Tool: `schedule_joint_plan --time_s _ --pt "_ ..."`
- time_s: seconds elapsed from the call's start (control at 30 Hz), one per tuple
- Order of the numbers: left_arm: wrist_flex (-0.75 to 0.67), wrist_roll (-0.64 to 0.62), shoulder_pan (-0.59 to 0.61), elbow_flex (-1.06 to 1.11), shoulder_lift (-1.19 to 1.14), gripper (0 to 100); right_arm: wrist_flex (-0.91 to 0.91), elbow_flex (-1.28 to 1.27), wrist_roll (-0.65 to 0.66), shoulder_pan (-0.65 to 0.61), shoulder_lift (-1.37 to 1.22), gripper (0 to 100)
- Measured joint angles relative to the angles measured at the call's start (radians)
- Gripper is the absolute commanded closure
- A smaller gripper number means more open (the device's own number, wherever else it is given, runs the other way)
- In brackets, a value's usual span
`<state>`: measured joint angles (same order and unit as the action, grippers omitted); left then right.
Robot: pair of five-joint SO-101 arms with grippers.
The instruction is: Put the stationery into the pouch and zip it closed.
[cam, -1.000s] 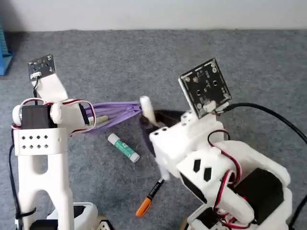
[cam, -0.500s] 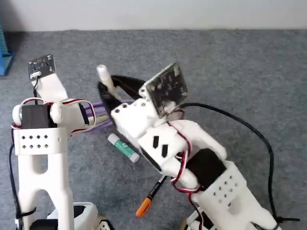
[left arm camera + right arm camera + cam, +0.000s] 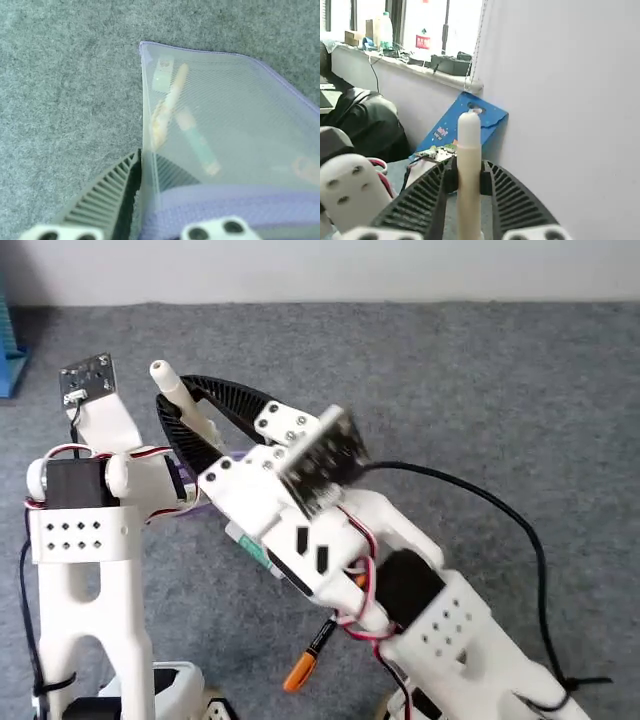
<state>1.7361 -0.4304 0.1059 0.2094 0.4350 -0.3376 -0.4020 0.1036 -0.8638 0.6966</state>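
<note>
My left gripper [image 3: 144,172] is shut on one edge of the translucent purple pouch [image 3: 220,120]. A cream pen [image 3: 167,107] and a pale green stick [image 3: 197,142] lie inside the pouch. In the high view only a purple sliver of the pouch [image 3: 197,503] shows, beside the left arm. My right gripper [image 3: 182,400] is raised above the left arm and shut on a cream-white pen [image 3: 468,150], which points up and away. A green and white glue stick [image 3: 248,543] lies on the carpet, half covered by the right arm. An orange-capped marker [image 3: 305,652] lies nearer the front.
The right arm's body [image 3: 330,550] crosses the middle of the grey carpet and hides most of the pouch. A blue object [image 3: 8,360] stands at the far left edge. A white wall runs along the back.
The right arm has swung left and lifted, carrying the cream-white pen from the middle of the table to above the left arm. It now covers the pouch and part of the glue stick.
</note>
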Motion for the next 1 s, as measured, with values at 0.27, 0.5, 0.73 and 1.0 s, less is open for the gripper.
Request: schedule_joint_plan --time_s 0.27,0.5,0.73,1.0 --pt "0.0 0.0 0.0 0.0 0.0 99 0.149 -0.117 0.008 0.025 -0.072 99.0" --pt "0.0 0.0 0.0 0.0 0.0 99 0.037 -0.133 0.008 0.058 -0.026 98.8" --pt "0.0 0.0 0.0 0.0 0.0 99 -0.109 -0.133 0.008 0.06 0.051 95.2" --pt "0.0 0.0 0.0 -0.002 -0.003 99 -0.265 -0.133 -0.023 0.068 0.109 78.6"
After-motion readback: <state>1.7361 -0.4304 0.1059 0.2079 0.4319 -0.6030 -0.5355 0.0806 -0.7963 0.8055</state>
